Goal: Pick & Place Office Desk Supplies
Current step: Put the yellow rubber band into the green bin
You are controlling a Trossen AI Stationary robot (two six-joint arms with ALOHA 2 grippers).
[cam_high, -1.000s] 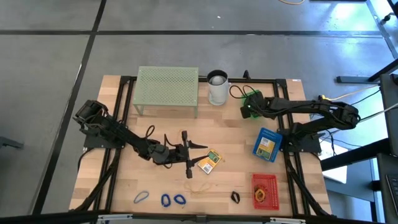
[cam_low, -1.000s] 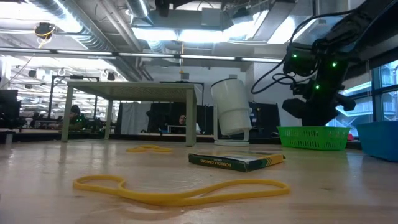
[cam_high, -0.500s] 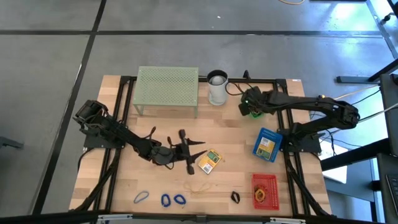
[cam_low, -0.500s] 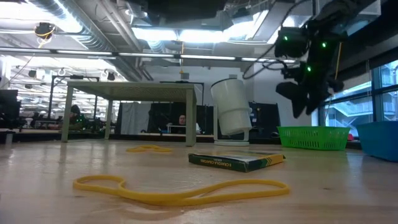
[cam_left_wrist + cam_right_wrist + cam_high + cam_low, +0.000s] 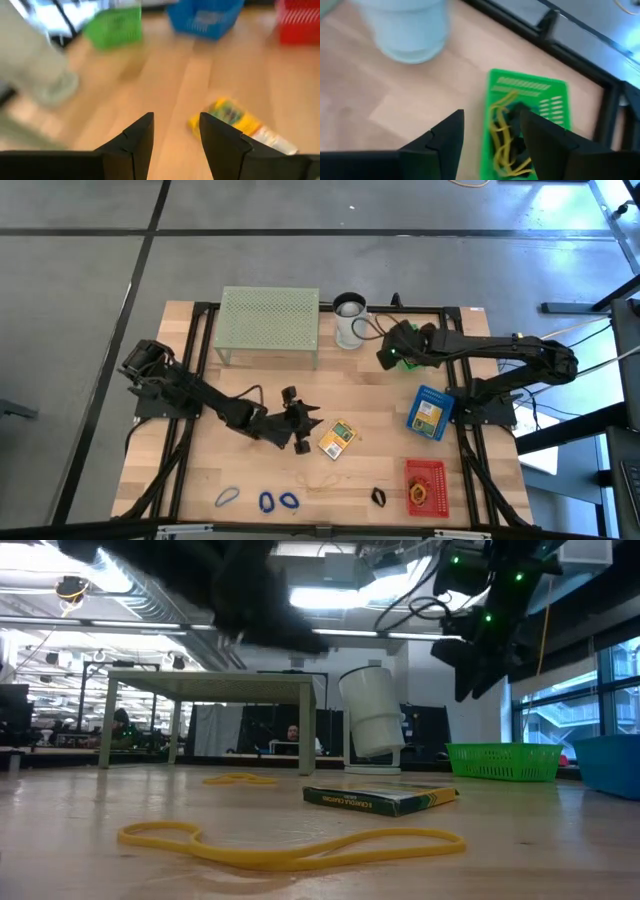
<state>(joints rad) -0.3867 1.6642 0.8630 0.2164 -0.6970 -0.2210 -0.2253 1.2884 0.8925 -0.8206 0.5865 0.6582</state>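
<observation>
Green basket [image 5: 527,122]: sitting near the table's far edge, holding yellow rubber bands [image 5: 501,135].
Right gripper [image 5: 490,131]: hovering over it, fingers parted, gripping nothing.
Red basket [image 5: 425,485]: holding an orange band, near right corner.
Blue basket [image 5: 431,411]: carrying a card pack.
Left gripper [image 5: 175,131]: gaping empty beside the yellow card pack [image 5: 231,117], mid-table.

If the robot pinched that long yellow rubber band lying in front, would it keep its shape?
Probably not. The yellow rubber band is thin and lies in loose wavy loops flat on the table, so it would likely droop. It looks very light, and could snag or stretch.
</observation>
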